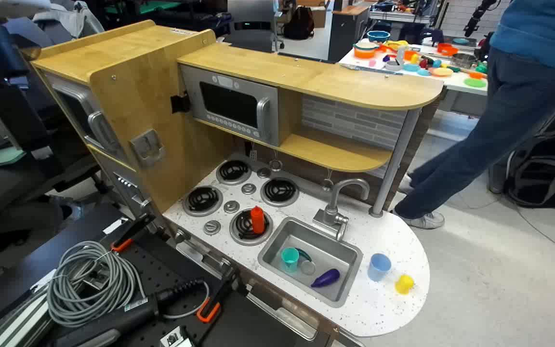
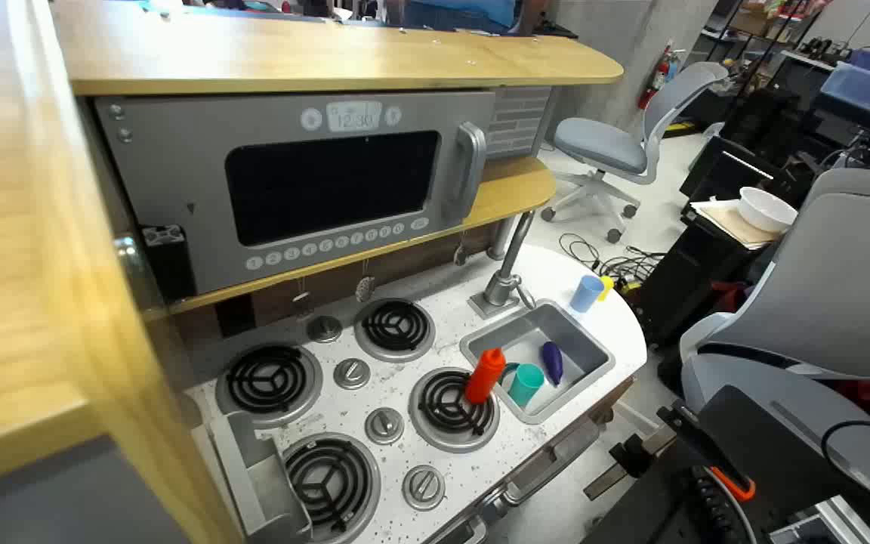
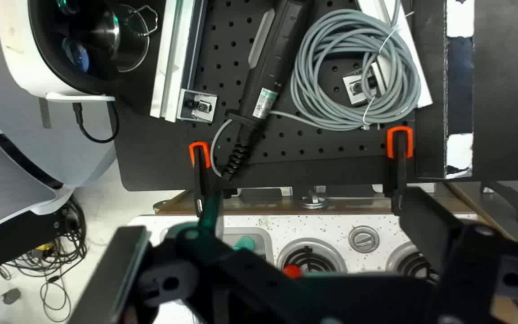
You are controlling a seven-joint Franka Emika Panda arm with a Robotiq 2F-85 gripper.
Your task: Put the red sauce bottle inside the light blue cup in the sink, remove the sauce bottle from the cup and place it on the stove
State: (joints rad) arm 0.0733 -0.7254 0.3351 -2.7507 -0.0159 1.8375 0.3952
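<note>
Red sauce bottle point(image 1: 257, 220): standing on the stove point(image 1: 247, 200), beside the sink point(image 1: 331, 255), upright on the burner point(image 1: 242, 226) nearest it. Gripper point(image 3: 274, 211): released, with fingers point(image 3: 426, 218) wide apart, holding nothing. Light blue cup point(image 1: 290, 260), more blue-green: upright inside the sink, without the bottle in it. Paler cup point(image 1: 379, 267): just outside the sink, likely not meant. Progress: fits the wanted end, also fits an untouched start; cup step done or pending, cannot tell. If pending: into the cup, out again, back beside the sink. Hard to see in wrist view: most of the sink, blocked by the gripper; the cup, partly covered; the bottle, down to a red top. Dark green thing point(image 1: 303, 252): in the sink, partly behind the cup, cannot name.
</note>
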